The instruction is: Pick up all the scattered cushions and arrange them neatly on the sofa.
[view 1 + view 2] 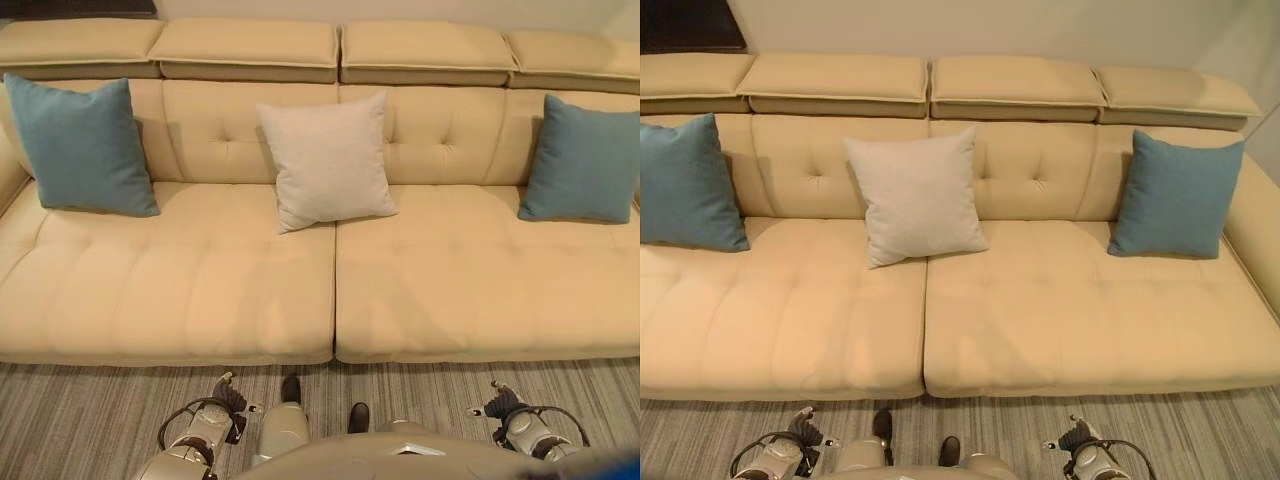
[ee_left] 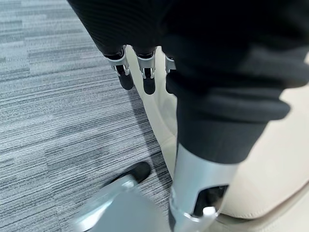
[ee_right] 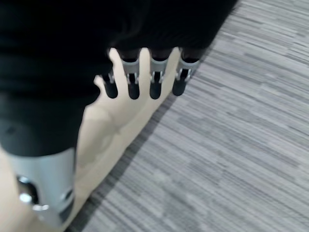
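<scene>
- Left eye view: blue cushion [image 1: 80, 145] upper left, white cushion [image 1: 327, 160] centre, second blue cushion [image 1: 585, 160] upper right, all propped on sofa [image 1: 200, 290]; white one leans, may topple.
- Right eye view: carpet [image 1: 1200, 430] at the bottom edge, no cushion seen on it.
- Left wrist view: left hand [image 2: 137, 72] fingers straight, empty; a swing could brush the sofa front.
- Right wrist view: right hand [image 3: 145, 82] fingers straight, empty, close by the sofa edge.

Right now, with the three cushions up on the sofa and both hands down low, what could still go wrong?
1. The off-white square cushion leans tilted against the beige sofa backrest over the seat seam; it may slump forward.
2. Both teal square cushions sit at the far ends, probably a long reach for the empty left hand or right hand.
</scene>
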